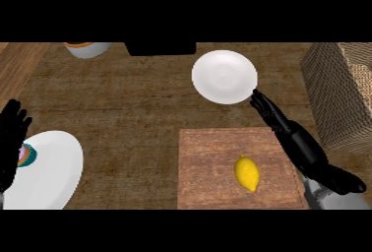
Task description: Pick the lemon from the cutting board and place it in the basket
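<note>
A yellow lemon [247,173] lies on the wooden cutting board [210,162], toward its right side. My right hand [294,140] stretches over the board's right edge with straight fingers pointing up toward the white plate; it is open and holds nothing, just right of and above the lemon. The woven basket [340,93] stands at the right edge of the counter. At the left edge my left hand [11,138] rests open, fingers up.
A white plate [224,77] lies beyond the board. Another white plate [47,172] with a coloured item [27,155] sits at the lower left. A grey cup [87,48] and a dark object [162,48] stand along the back.
</note>
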